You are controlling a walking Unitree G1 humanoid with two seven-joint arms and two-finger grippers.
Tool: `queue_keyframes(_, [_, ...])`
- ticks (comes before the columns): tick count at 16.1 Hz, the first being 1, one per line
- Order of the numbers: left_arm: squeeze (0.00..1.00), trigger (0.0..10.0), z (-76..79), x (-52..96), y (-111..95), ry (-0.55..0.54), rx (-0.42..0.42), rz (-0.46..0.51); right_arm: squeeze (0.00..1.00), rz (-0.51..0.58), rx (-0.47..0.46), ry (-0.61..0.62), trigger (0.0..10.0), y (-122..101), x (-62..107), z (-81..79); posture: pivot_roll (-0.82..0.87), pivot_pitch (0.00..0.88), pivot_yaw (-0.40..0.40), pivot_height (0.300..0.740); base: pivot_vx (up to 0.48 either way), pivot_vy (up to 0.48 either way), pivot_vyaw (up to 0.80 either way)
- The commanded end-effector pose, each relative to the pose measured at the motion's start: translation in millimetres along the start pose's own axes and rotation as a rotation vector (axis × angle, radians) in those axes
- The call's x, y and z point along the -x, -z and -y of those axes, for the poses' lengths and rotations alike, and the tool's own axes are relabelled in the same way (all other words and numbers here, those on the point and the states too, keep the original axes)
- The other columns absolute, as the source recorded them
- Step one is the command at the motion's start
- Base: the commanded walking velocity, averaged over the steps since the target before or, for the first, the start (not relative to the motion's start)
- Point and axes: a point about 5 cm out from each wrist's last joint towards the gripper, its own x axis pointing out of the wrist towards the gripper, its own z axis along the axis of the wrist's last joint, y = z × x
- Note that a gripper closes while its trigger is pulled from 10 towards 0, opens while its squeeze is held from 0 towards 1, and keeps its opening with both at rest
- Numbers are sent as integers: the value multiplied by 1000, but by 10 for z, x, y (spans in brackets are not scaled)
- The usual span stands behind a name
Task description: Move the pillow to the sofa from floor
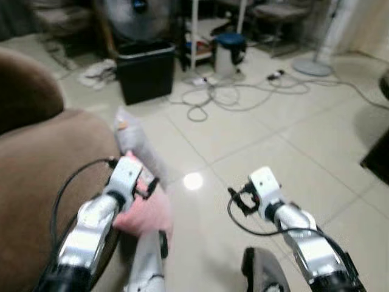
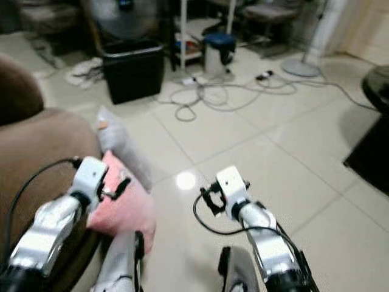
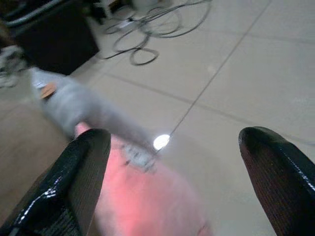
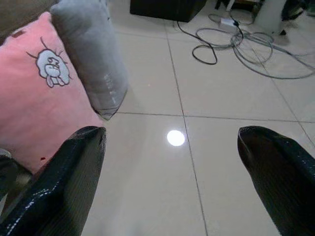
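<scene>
Pink pillow (image 4: 29, 98): lower left, against brown sofa (image 1: 42, 164), under left gripper (image 3: 172, 191).
Left gripper: fingers spread, empty.
Right gripper (image 4: 172, 191): spread, over tiles.

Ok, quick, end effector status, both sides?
Left end effector: open, over the pink pillow, holding nothing.
Right end effector: open, above the bare floor, holding nothing.

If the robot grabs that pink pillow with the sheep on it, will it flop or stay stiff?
The pink pillow looks puffy and soft, so it would probably sag and bend around the left hand, whose fingers are open. It is likely light for its size. Its cloth cover should not be slippery. The gray pillow leaning on it might slump when it moves.
</scene>
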Motion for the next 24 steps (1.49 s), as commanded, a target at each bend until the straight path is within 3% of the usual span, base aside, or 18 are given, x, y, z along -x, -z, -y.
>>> queue_keyframes(1, [1000,10000,26,-29,107,29,19,-48,0,-24,18,-5,10000,32,8,25,69,0,-11,563,0,0,0])
queue_keyframes(2, [1000,10000,66,-130,195,50,26,-98,0,-47,49,-17,10000,26,18,26,47,0,-9,563,0,0,0])
queue_keyframes(4, [1000,10000,76,-184,246,43,41,-125,0,-51,63,-21,10000,9,23,35,39,0,-17,563,0,0,0])
queue_keyframes(7, [1000,10000,-17,-298,400,-78,27,-232,0,-64,129,-58,10000,-77,12,89,16,0,-52,563,0,0,0])
queue_keyframes(8, [1000,10000,-30,-304,438,-96,42,-252,0,-68,155,-73,10000,-89,12,86,-4,0,-58,563,0,0,0])
queue_keyframes(9, [1000,10000,7,-307,554,-137,109,-296,0,-73,175,-90,10000,-118,45,92,-3,0,-82,563,0,0,0])
queue_keyframes(13, [1000,10000,59,-220,776,-258,125,-352,0,-76,218,-126,10000,-143,109,80,-52,0,-112,563,0,0,0])
queue_keyframes(15, [1000,10000,-10,-102,927,-367,107,-375,0,-65,262,-159,10000,-202,229,109,-110,0,-120,563,0,0,0])
queue_keyframes(17, [1000,10000,-72,-56,954,-432,61,-375,0,-67,266,-195,10000,-201,326,123,-171,19,-134,563,0,0,0])
queue_keyframes(18, [1000,10000,-113,-31,962,-461,42,-370,0,-68,272,-227,10000,-205,392,109,-192,28,-143,563,0,0,0])
queue_keyframes(20, [1000,10000,-185,-3,965,-499,12,-371,0,-106,245,-408,10000,-174,575,38,-217,85,-175,563,0,0,0])
queue_keyframes(24, [1000,10000,-193,83,1078,-522,1,-417,0,-120,261,-549,10000,-145,682,-132,-227,125,-207,563,0,0,0])
